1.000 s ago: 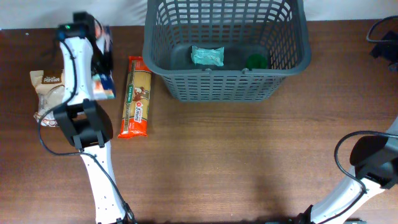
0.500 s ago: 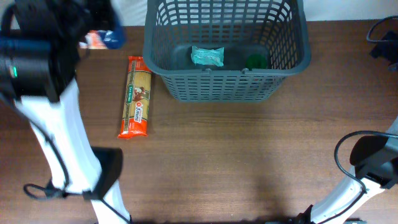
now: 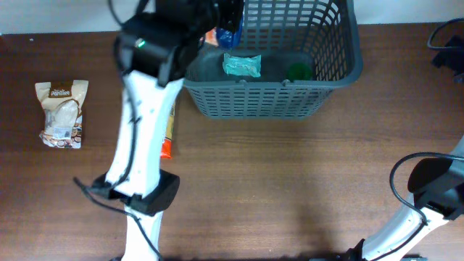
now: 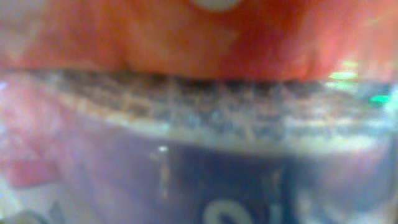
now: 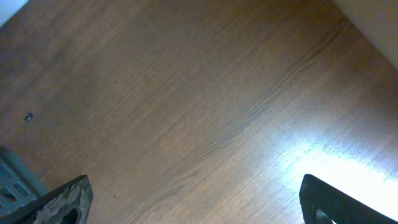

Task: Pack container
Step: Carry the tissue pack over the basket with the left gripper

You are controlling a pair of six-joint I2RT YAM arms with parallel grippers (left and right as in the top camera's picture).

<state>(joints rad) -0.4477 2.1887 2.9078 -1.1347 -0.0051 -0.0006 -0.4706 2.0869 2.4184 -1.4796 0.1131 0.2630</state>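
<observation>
container [image 3: 264, 98] | left gripper [image 3: 223, 23] clamps red-and-blue packet [image 3: 230, 35] over the opening, to drop in | teal packet [image 3: 241, 65] lies below fingers | right gripper [image 5: 199, 200] gapes empty above table [image 5: 186, 93]

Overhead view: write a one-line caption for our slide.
Left tool holds an orange-and-blue packet above the dark grey slotted plastic basket.

White tubular links and black joint housings on left arm [image 3: 141, 123] and right arm [image 3: 435, 185], small green light [image 3: 140, 43] on one housing, thin black cables [image 3: 397, 174] by each base, scuffed dark fingertips [image 5: 62, 202] on right end effector [image 5: 196, 205].
</observation>
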